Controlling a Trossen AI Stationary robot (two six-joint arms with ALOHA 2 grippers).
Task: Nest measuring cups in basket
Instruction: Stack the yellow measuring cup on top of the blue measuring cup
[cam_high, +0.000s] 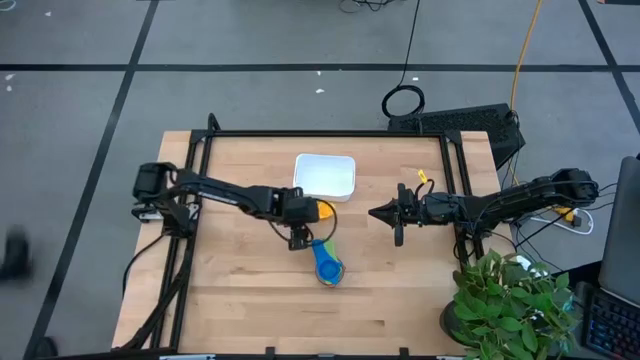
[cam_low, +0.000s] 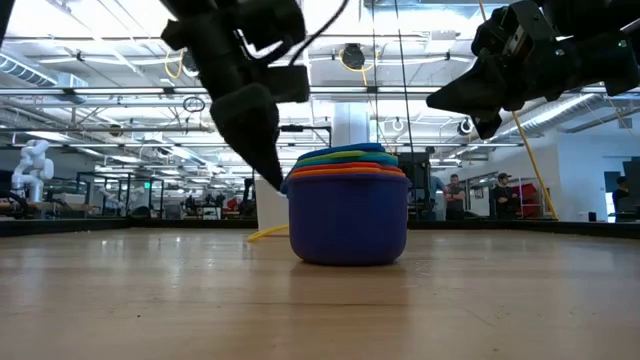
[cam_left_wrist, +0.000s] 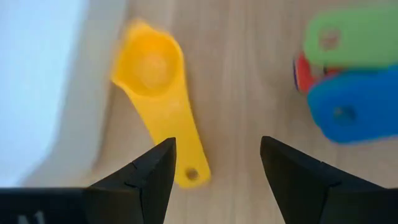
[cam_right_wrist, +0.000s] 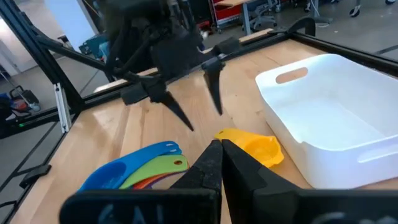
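A stack of nested measuring cups (cam_high: 327, 266) sat on the wooden table (cam_high: 240, 300), a large blue cup on the outside with orange, green and lighter blue rims showing above it in the low view. One yellow cup (cam_left_wrist: 155, 87) lay apart from the stack, on the table just beside the white basket (cam_high: 325, 175), its handle pointing away from the basket wall. The basket itself held no cups that I could see.

My left end effector (cam_left_wrist: 214, 171) hung over the yellow cup's handle with its fingers spread apart and nothing between them. My right end effector (cam_high: 385, 213) waited well to the side, above the table, its fingers pressed together and empty.

The step in hand looked to be picking up the last loose cup. I judged the next move called for lowering my left fingers astride the thin yellow handle, closing on it, and carrying the cup to the stack; the nested set was not yet in the basket.
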